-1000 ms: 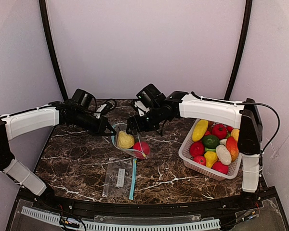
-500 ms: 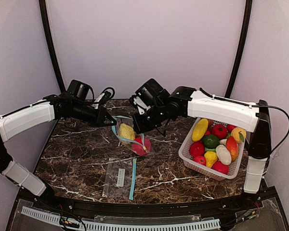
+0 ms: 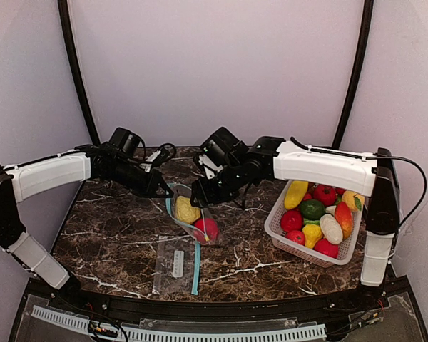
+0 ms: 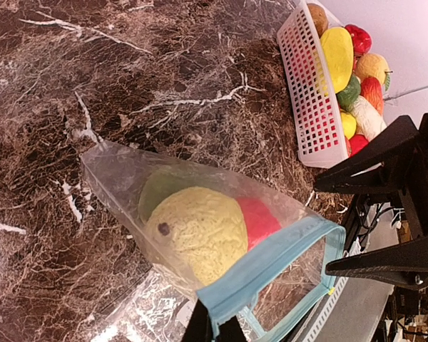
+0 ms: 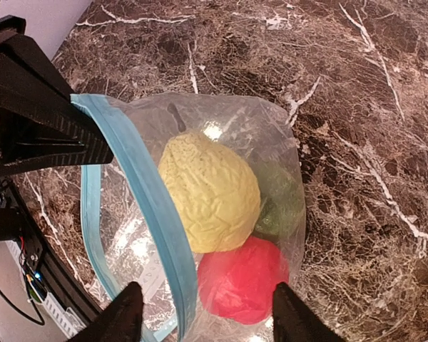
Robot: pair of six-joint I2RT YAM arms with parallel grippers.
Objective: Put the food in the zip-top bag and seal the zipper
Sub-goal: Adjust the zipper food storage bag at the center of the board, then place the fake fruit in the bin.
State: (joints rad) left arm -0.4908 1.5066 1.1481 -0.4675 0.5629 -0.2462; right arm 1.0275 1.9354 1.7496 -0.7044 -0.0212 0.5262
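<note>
A clear zip-top bag with a blue zipper strip holds a yellow fruit, a red fruit and a green one. My left gripper is shut on one end of the zipper strip and holds the bag's mouth up; it also shows in the top view. My right gripper is open, its fingers straddling the bag near the red fruit; it sits at the bag's far side in the top view. More food lies in the white basket.
A second, empty zip-top bag lies flat on the marble table near the front edge. The white slotted basket stands at the right, full of several red, yellow, green, orange and white fruits. Dark cables lie behind the arms.
Both grippers rose with the bag half a second ago and have come back down. The bag with its fruits now hangs a little lower and nearer the front.
</note>
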